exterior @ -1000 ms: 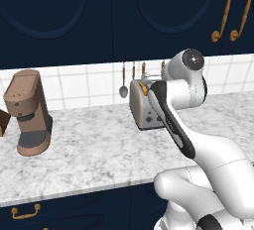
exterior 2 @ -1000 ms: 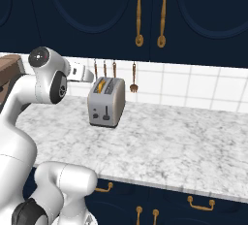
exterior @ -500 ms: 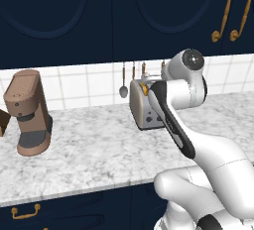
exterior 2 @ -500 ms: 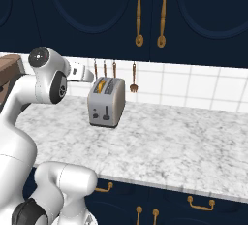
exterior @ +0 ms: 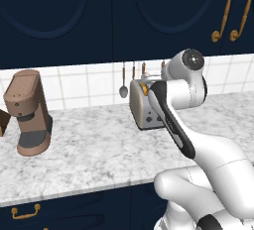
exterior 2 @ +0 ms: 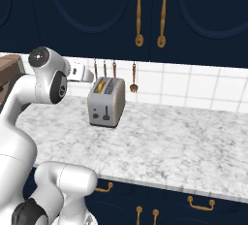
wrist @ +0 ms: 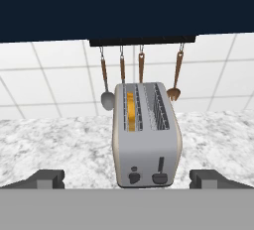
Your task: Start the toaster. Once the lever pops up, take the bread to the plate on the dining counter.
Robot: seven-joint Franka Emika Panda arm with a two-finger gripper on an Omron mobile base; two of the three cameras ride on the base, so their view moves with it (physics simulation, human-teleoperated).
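Observation:
The silver toaster point(wrist: 145, 140) stands on the marble worktop near the tiled wall, also seen in the base views point(exterior: 145, 111) point(exterior 2: 106, 103). The bread point(wrist: 130, 111) sits low in its left slot, with only its golden-orange edge showing point(exterior 2: 100, 86). On the narrow face towards me, the dark lever point(wrist: 159, 177) is to the right of a round knob point(wrist: 134, 177). My gripper point(wrist: 126, 179) hovers in front of and slightly above the toaster, open, its fingertips point(wrist: 47, 178) wide apart with nothing between them. The plate and the dining counter are out of view.
A brown coffee machine point(exterior: 30, 112) stands at the left of the worktop point(exterior 2: 184, 136). Several utensils point(wrist: 140, 70) hang from a rail on the tiles just behind the toaster. Navy cabinets with brass handles point(exterior 2: 151, 13) hang overhead.

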